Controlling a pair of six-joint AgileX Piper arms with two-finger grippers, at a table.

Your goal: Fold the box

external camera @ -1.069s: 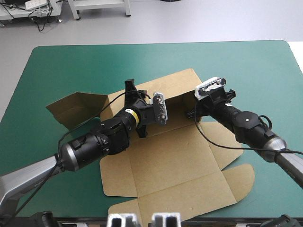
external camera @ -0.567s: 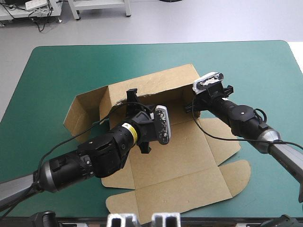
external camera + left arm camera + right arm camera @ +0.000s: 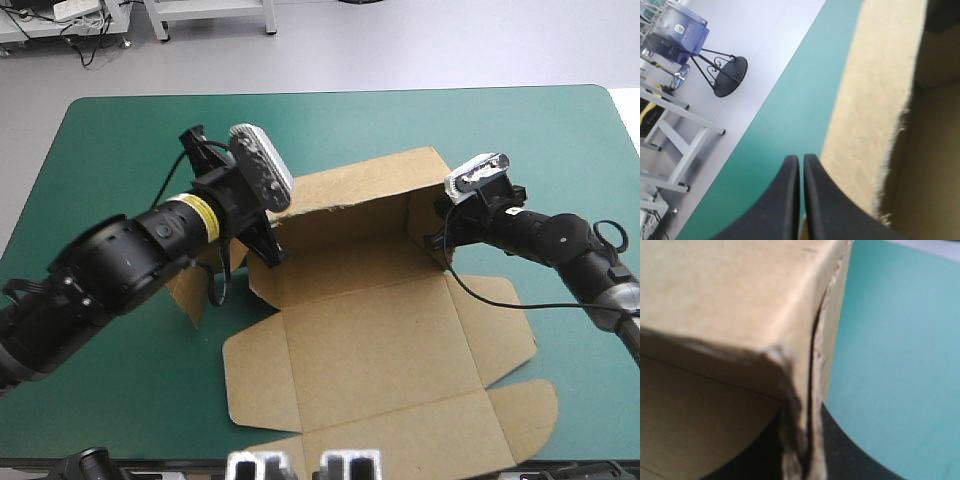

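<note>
Counting one brown box [image 3: 370, 350], a single cut sheet, lying at the middle of the teal-green surface [image 3: 120, 140] and reaching toward its near edge.

Counting three parts standing up:
- one long back wall [image 3: 340, 205] along the box's far side
- one right end wall [image 3: 424, 225] at that wall's right corner
- one left flap [image 3: 188, 295], half hidden under the left arm

Seeing the base and the lid panel lying flat, along with one side flap [image 3: 490, 320] toward the surface's right edge and two rounded tabs [image 3: 532, 400] at the lid panel's ends.

Counting two claws, one per arm. Finding the right claw [image 3: 801, 440] pinching the box at the corner where back wall and right end wall are meeting, with the board's ragged edge running down between the two black fingers. Finding the left claw [image 3: 801, 160] pressed together to a hairline slit, hanging over the teal-green cover just outside the back wall's left end, with the wall's torn top edge just beside it. Seeing no board sitting in that slit.
</note>
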